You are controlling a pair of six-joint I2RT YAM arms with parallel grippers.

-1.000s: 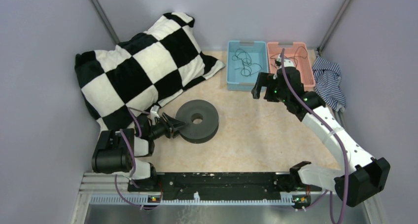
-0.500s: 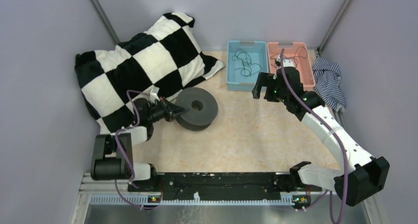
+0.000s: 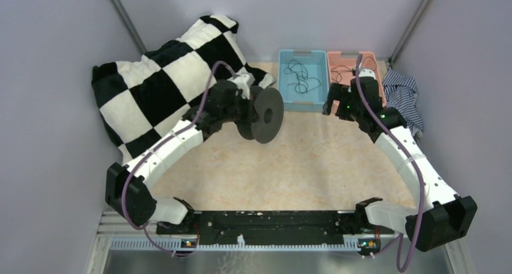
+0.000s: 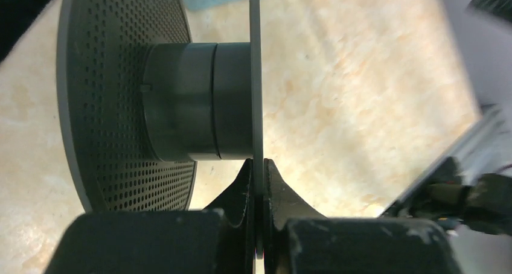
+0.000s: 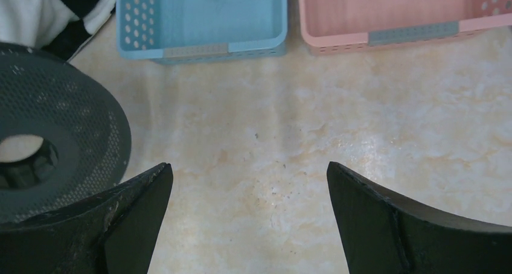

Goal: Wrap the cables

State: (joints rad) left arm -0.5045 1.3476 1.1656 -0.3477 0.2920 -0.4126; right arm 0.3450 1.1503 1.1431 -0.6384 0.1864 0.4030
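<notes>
Spool (image 3: pixel 264 113): a second ago it lay flat on the table (image 3: pixel 302 165) beside the left claw. Now it stands on edge, hub hole facing right, and looks lifted clear of the surface, just in front of the pillow (image 3: pixel 163 75) and near the blue bin (image 3: pixel 299 106).

Left claw (image 4: pixel 257 165): pinched narrow on the thin rim of one spool flange. The wrist view shows the flange edge running straight down between the fingers, with the bare hub beside it. Nothing is wound on yet.

Left arm: it was folded low; now it reaches far forward and carries the spool toward the bins.

Right claw (image 5: pixel 246 168): spread wide and holding nothing, with bare table between its fingers. It has shifted a little right, from in front of the blue bin to about the seam between that bin and the pink bin (image 3: pixel 350 54).

Cables (image 3: pixel 300 76): loose black tangles still lying in the blue bin, with more thin wire in the pink one. None is touched by either claw.

Meaning for the task: the spool now looks set up as a reel, hub exposed and close to the wires. Wrapping has not begun. The likely next need is for the free right claw to dip into a bin and draw out a cable end.

Risk: the grip is on a thin rim only, so the spool may pivot when a wire pulls against it.
</notes>
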